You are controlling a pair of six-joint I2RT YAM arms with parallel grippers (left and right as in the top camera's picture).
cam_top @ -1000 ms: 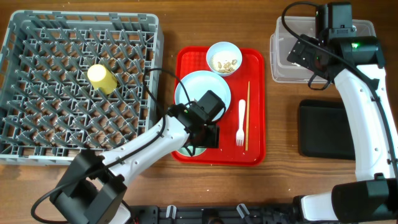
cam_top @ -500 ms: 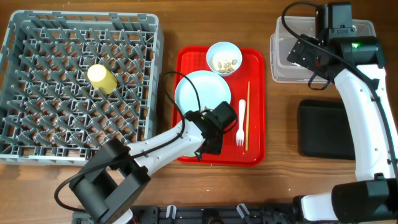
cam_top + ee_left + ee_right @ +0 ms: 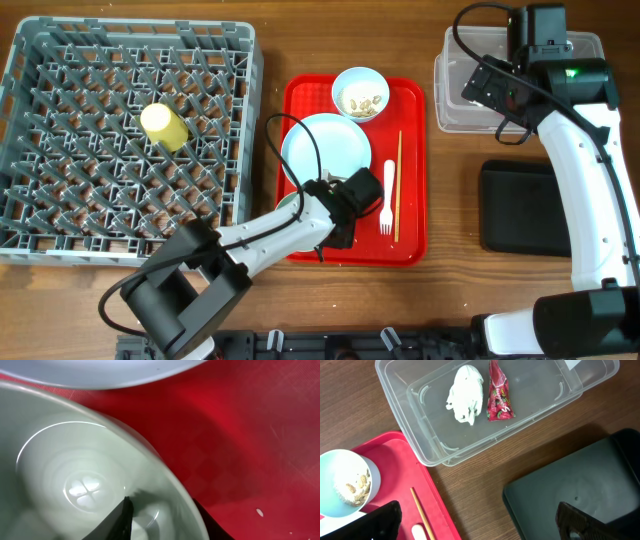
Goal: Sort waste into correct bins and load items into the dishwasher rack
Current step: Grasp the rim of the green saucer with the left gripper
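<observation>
Lowered to the red tray (image 3: 408,150), the left gripper (image 3: 162,505) straddles the rim of the mint bowl (image 3: 75,475) resting there, apparently to lift it toward the dishwasher rack (image 3: 130,27); whether it is clamped is unclear. The right gripper (image 3: 477,510) hovers, spread wide.

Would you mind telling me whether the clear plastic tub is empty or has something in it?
Not empty. The clear tub holds a crumpled white tissue and a red snack wrapper, side by side on its floor.
</observation>
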